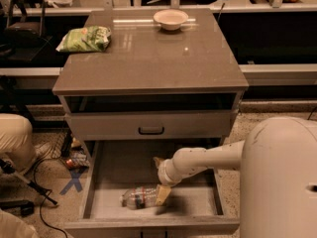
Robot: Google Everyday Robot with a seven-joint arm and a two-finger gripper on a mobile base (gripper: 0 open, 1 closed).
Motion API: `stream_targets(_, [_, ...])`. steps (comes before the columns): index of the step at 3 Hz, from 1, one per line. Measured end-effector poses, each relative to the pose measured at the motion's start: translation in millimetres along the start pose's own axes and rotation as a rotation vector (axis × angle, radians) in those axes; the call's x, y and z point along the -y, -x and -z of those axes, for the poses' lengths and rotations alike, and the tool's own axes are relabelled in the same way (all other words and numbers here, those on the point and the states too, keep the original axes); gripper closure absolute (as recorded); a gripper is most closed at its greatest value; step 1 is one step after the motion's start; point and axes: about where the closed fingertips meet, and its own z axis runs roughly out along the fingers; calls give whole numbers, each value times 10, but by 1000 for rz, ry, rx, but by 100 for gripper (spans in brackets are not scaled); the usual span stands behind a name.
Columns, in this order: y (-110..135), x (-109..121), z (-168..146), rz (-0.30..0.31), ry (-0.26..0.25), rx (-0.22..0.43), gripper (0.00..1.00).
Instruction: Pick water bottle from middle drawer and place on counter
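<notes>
One camera looks down from high, close behind the robot's rounded white body (282, 182) at 5 o'clock, facing the glossy grey-brown counter (148, 58); the hand (161, 190) sits at 6 o'clock.

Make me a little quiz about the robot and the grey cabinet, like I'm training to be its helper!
1. True or false: the small clear plastic water bottle stands upright on the glossy grey-brown counter.
2. What shares the counter with the round white bowl? A crumpled green snack bag, B red cup, C book.
3. Fill in: the robot's gripper is down inside the open grey middle ____, beside the bottle.
Key: 1 false, it lies sideways in the drawer; 2 A; 3 drawer.
</notes>
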Motion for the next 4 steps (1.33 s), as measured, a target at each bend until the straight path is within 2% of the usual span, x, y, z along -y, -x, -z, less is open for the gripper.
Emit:
stream_targets(1, [-52,-20,-78,-7,10,11,16])
stream_targets(3, [-104,-27,-134,-25,14,6,63])
stream_targets(4, [-126,5,-4,-52,-17,-1,86])
